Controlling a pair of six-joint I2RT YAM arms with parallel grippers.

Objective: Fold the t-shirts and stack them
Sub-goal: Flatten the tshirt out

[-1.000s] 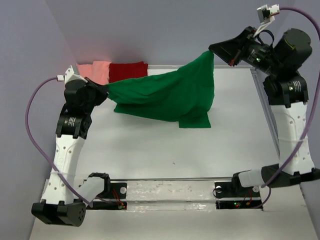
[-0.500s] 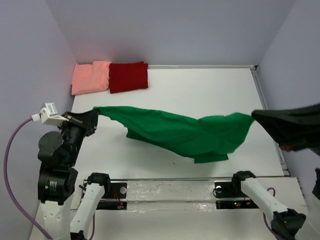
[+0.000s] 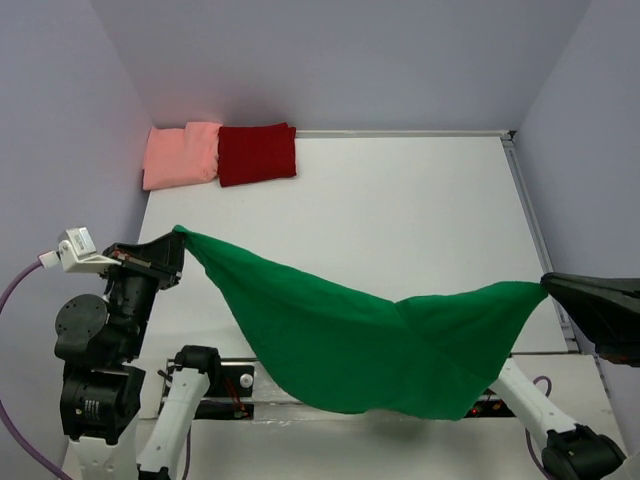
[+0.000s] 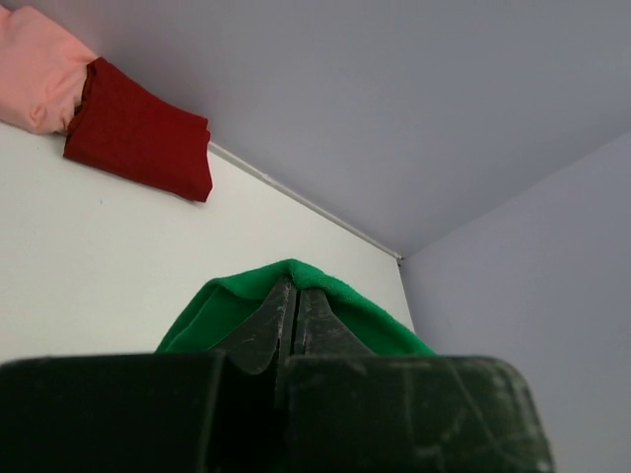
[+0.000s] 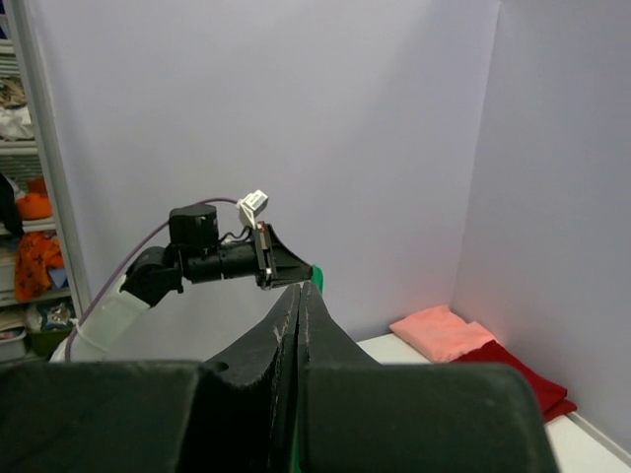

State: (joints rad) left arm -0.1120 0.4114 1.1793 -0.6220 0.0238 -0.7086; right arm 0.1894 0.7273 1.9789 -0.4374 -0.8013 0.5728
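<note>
Green soft cloth takes up the near half of the scene. The green shirt point(image 3: 350, 340) hangs in the air as one wide sheet, held up at two points, and between them it sags into a deep rounded belly with a few long folds. The cloth is matte and plain, with no print on it. Its lowest part hangs in front of the metal rail point(image 3: 200, 362) at the near edge of the table point(image 3: 400, 200); I cannot tell whether it touches anything there.

The left gripper point(image 3: 176, 243) is at the near left, raised above the table edge. Its two dark, scratched fingers are pressed together on one corner of the green shirt, and the cloth wraps over the tips like a small cap. The right gripper point(image 3: 550, 285) is at the near right, a black wedge shape pointing left. Its fingers are also pressed together, and they pinch the other raised corner of the same shirt.

I count three shirts. Besides the green one there are a pink shirt point(image 3: 182, 154) and a dark red shirt point(image 3: 257, 153). Both are folded into flat, thick rectangles and lie on the table in the far left corner, against the pale lilac wall point(image 3: 330, 60). They lie side by side and touch along one edge, the pink one on the left. The table top is white, smooth and hard.

There are two arms, white with black joints. A thin purple cable point(image 3: 12, 295) curves away from the left one.
</note>
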